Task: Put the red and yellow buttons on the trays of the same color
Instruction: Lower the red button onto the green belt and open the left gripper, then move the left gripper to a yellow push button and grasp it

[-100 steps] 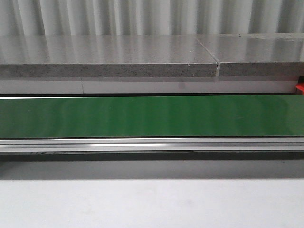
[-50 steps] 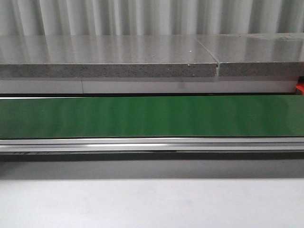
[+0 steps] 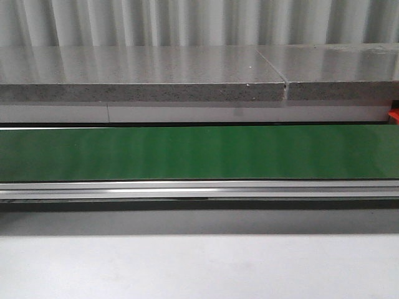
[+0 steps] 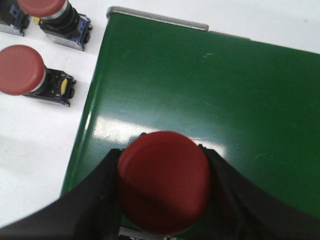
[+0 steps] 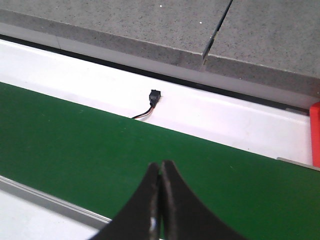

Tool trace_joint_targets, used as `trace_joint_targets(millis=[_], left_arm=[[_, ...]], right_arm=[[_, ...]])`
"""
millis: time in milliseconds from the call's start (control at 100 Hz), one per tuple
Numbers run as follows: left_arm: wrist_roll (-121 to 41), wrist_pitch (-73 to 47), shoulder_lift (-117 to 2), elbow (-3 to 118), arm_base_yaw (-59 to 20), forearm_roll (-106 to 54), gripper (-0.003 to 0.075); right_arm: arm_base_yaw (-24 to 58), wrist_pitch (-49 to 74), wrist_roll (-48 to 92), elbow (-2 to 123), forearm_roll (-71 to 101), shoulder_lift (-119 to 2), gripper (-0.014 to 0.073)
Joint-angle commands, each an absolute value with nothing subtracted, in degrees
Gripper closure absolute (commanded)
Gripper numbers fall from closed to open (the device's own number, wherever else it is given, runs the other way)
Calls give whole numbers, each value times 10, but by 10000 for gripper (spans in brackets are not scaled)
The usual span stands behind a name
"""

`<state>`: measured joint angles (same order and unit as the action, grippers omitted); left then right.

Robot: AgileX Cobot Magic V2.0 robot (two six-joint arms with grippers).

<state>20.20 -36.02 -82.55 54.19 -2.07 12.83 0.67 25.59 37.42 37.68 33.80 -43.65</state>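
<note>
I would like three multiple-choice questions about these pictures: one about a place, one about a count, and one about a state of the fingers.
1. Over what does the button held by the left gripper sit?
A. the grey stone shelf
B. the green belt
C. a yellow tray

2. How many red buttons lie on the white surface beside the belt, in the left wrist view?
A. none
B. two
C. five

3. How are the fingers of the right gripper?
A. closed together, empty
B. wide open
C. closed on a yellow button

Answers:
1 B, the held red button has the green belt behind it.
2 B, one red button and a second red button, cut by the picture edge, lie on the white surface.
3 A, the two fingers meet with nothing between them.
</note>
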Motion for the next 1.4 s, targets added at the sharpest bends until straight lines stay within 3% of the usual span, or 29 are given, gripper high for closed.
trace_joint_targets(millis=[0, 60, 130, 300, 390, 650, 810, 1100, 1390], left_arm=[[198, -334, -821, 563, -25, 127, 734], [182, -335, -825, 563, -25, 120, 692], [160, -335, -826, 563, -25, 107, 580], [155, -335, -818, 563, -25, 101, 124], [155, -335, -800, 564, -26, 98, 20], [155, -328, -700, 584, -22, 100, 73], [155, -341, -662, 586, 33, 116, 81], [156, -377, -686, 584, 183, 93, 81], [176, -355, -790, 584, 268, 88, 81]], right_arm=[[7, 230, 377, 392, 344, -431, 662], [7, 230, 377, 392, 344, -431, 662], [7, 230, 377, 392, 344, -431, 662], [7, 230, 377, 392, 344, -431, 662], [7, 230, 377, 392, 344, -431, 662], [7, 230, 377, 392, 344, -431, 662], [7, 230, 377, 392, 344, -431, 662], [7, 230, 377, 392, 344, -431, 662], [7, 230, 377, 392, 344, -431, 662]])
